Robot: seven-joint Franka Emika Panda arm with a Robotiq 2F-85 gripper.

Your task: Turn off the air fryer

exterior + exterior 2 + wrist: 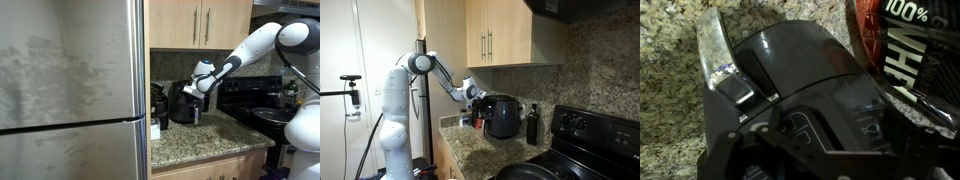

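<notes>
The air fryer (183,106) is a squat glossy black appliance on the granite counter, seen in both exterior views (502,116). My gripper (204,84) hangs at its top front edge, also in the exterior view (474,94). In the wrist view the air fryer's shiny top and control panel (810,75) fill the picture, very close, with faint button outlines between my dark fingers (825,140). The fingers appear spread and hold nothing. Whether a fingertip touches the panel is not visible.
A dark container labelled "100%" (905,40) stands right beside the fryer. A dark bottle (531,125) and the black stove (590,140) are on one side, a steel fridge (70,90) on the other. Wooden cabinets (500,35) hang above.
</notes>
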